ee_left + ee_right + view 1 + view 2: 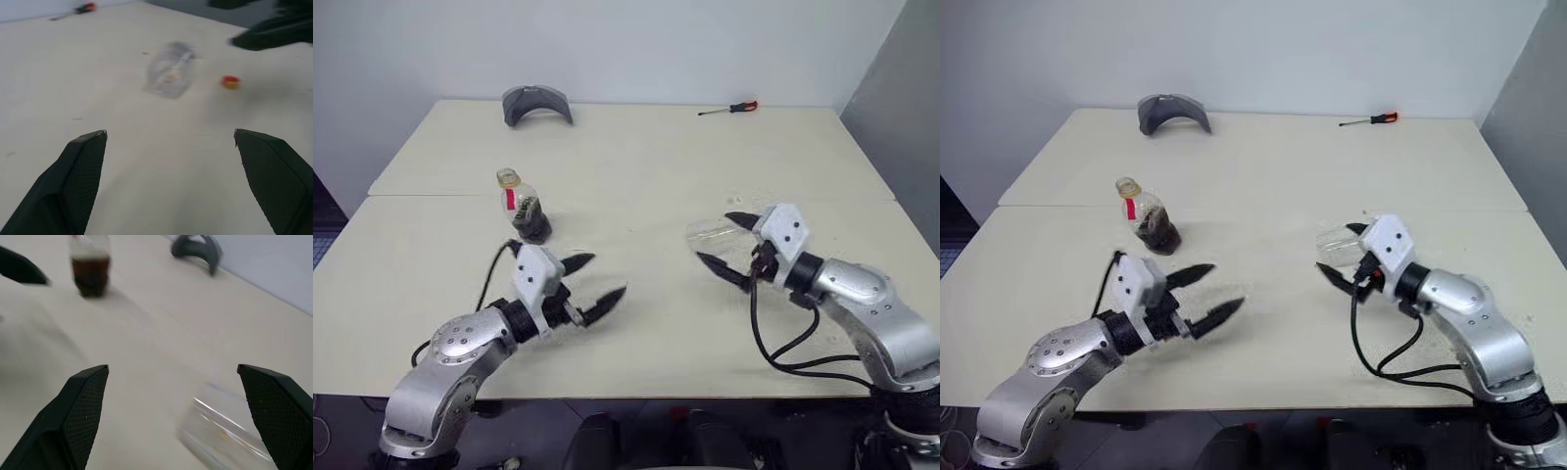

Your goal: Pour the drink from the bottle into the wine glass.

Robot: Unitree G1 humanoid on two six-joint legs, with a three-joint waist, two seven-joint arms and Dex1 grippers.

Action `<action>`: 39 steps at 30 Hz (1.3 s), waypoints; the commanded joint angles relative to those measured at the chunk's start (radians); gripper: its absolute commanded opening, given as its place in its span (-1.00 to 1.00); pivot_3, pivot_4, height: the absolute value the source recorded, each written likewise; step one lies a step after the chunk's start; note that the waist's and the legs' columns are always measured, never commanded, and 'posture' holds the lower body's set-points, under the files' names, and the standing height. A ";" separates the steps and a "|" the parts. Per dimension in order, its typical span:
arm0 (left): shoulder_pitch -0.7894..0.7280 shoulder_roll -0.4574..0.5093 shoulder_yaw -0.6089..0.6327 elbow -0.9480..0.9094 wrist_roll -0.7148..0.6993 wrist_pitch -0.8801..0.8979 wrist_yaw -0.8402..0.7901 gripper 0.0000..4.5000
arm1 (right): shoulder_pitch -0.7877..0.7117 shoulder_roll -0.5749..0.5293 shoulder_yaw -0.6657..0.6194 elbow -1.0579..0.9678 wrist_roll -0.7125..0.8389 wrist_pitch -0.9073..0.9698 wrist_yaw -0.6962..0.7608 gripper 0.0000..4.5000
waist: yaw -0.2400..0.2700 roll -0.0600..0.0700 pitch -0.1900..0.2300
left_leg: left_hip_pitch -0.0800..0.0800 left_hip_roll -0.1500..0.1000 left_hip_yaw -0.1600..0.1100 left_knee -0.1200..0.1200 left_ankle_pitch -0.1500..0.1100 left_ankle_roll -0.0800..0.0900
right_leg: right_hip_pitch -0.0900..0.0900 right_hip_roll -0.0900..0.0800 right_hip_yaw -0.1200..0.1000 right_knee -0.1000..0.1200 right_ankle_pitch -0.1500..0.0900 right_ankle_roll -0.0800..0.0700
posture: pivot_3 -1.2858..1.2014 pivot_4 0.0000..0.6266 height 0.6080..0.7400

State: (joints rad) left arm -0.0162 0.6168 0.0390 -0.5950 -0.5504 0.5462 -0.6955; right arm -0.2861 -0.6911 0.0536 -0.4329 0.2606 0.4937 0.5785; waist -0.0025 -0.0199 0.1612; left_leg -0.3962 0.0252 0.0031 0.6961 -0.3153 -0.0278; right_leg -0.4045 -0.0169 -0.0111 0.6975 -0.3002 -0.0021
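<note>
Clear glass lies on its side: the wine glass [713, 233] is tipped over on the table [636, 166], between the spread fingers of the right gripper [729, 243], not clamped. Bottle [521, 207] stands upright beyond the left gripper [595, 282], whose jaws are also wide apart and empty. Dark drink [91, 276] fills only its lower part. A small red-yellow object, possibly the cap [230, 82], lies loose near the glass. Judgement: glass must be righted and the pour is yet to come.

I see the bottle [522, 208] standing left of the table's [636, 157] middle, the wine glass [713, 233] lying toward its right edge, a screwdriver [729, 108] near the far-right corner.
</note>
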 commanded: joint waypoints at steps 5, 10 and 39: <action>-0.150 -0.006 -0.078 0.121 0.032 -0.106 -0.136 0.99 | 0.027 -0.138 0.015 0.211 -0.329 -0.317 -0.056 1.00 | 0.001 0.000 0.000 | 0.000 -0.001 0.001 0.000 0.000 -0.001 | 0.000 0.000 0.001 0.000 0.000 0.000 | 0.03 -0.52 1.00; -0.211 -0.036 -0.125 0.180 0.031 -0.119 -0.183 0.99 | -0.014 -0.190 0.084 0.370 -0.562 -0.516 -0.139 1.00 | -0.002 0.000 0.000 | 0.000 0.000 0.002 0.000 0.001 -0.002 | 0.000 0.000 0.001 0.000 0.000 0.000 | 0.03 -0.52 1.00; -0.239 -0.062 -0.126 0.212 0.056 -0.132 -0.199 0.99 | -0.353 -0.054 0.297 0.865 -1.006 -0.725 -0.306 1.00 | -0.005 0.000 0.000 | 0.000 0.001 0.003 0.001 0.002 -0.004 | 0.000 0.000 0.002 0.000 0.000 0.000 | 0.03 -0.52 1.00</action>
State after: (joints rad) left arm -0.2488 0.5521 -0.1099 -0.3536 -0.4882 0.4271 -0.8949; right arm -0.6130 -0.7463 0.3498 0.4276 -0.7332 -0.2209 0.2919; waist -0.0073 -0.0194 0.1613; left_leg -0.3960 0.0258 0.0061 0.6970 -0.3132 -0.0314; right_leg -0.4048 -0.0168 -0.0088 0.6979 -0.3001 -0.0023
